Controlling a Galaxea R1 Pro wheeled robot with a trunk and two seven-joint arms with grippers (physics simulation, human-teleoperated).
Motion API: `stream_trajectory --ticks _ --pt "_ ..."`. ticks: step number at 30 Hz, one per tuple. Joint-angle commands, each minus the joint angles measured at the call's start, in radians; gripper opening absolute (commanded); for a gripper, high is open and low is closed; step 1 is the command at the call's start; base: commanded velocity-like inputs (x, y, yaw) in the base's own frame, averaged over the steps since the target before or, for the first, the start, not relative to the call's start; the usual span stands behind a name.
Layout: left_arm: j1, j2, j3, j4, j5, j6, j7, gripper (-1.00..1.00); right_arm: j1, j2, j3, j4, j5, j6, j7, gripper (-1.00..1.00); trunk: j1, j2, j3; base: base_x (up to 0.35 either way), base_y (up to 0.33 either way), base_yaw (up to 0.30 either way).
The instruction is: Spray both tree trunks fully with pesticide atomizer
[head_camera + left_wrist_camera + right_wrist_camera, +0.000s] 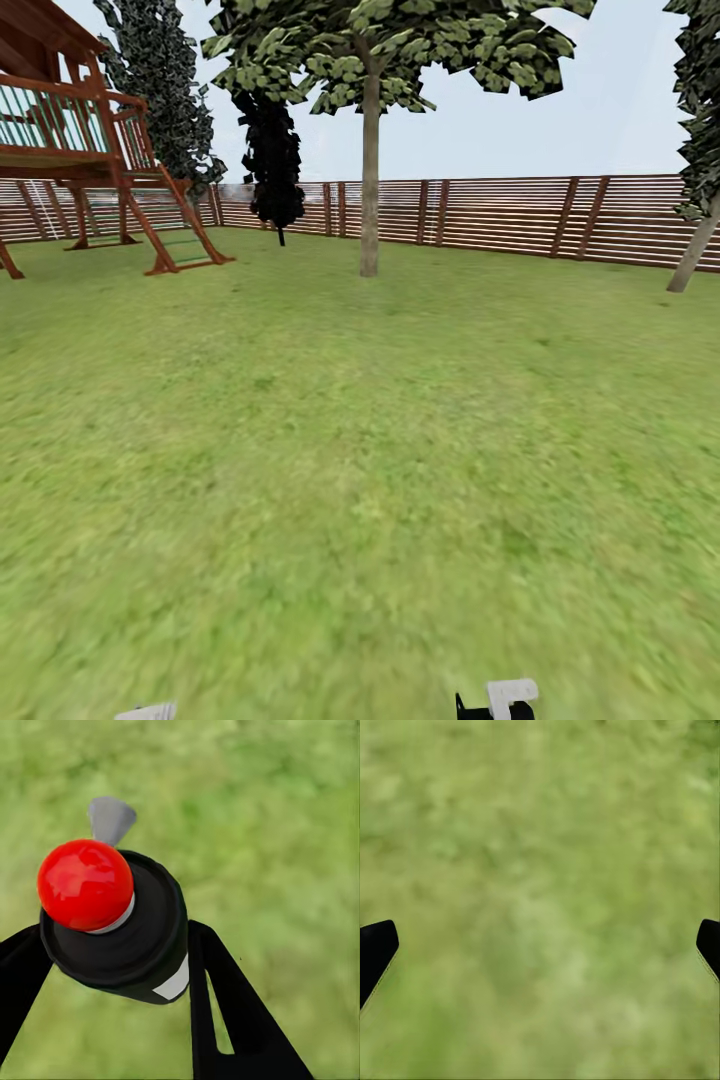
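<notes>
Left wrist view has the left end effector (112,960) clamped on the pesticide atomizer (120,926), right end effector (540,952) spread empty; next, I reckon, drive up to the tree trunk (370,180) upper centre.

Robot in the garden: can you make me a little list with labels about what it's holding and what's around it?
left gripper: shut on the pesticide atomizer, black body, red tip, white band
right gripper: open, nothing between the fingers, grass below
ground: green lawn under both arms
nearest tree: straight ahead, pale bare tree trunk, leaves high up
second tree: far right, leaning trunk
fence: reddish-brown slats behind the trees
play tower: wooden, with a ladder, far left
spraying: not yet begun, trunks some way off
</notes>
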Motion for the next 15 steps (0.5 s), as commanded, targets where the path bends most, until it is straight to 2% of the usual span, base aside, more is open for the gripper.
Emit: stream_trajectory --ticks 1,15 --pt "-0.001 0.0 0.009 0.0 -0.002 -0.002 -0.007 -1.0 -0.001 0.0 0.008 0.001 0.005 -0.001 -0.01 1.0 0.0 0.0 -0.001 0.34 0.0 0.0" --pt "-0.001 0.0 0.009 0.0 -0.001 -0.003 -0.007 -1.0 -0.001 0.0 0.008 0.001 0.005 -0.001 -0.01 1.0 0.0 0.0 -0.001 0.34 0.0 0.0"
